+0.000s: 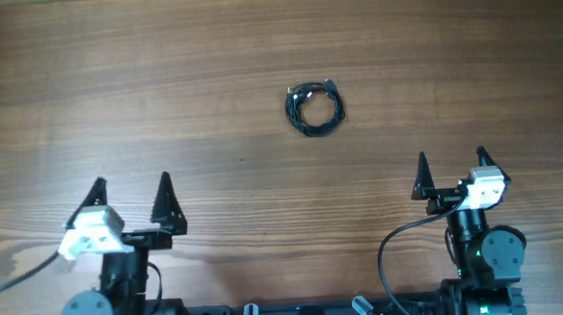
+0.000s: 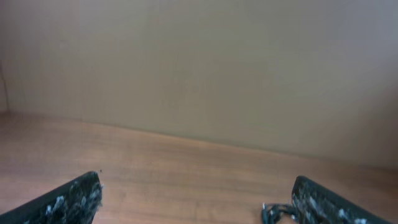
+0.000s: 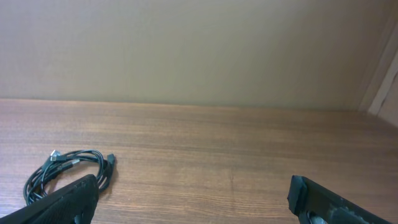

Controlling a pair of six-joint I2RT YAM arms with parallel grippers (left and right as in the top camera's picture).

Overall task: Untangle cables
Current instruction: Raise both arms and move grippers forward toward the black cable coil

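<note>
Cables [image 1: 315, 108] lie coiled in a small bundle on the tabletop [image 1: 142, 78], well ahead of both arms and between them, nearer the right gripper [image 1: 452, 154]. It and the left gripper [image 1: 131, 180] both stand wide open, empty, well apart from the bundle.

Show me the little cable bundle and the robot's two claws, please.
cables [image 1: 317, 130]: overhead view, on the lower strands of the coil.
left gripper [image 1: 131, 179]: overhead view, midway between its open fingertips.
right gripper [image 1: 451, 153]: overhead view, midway between its open fingertips.
</note>
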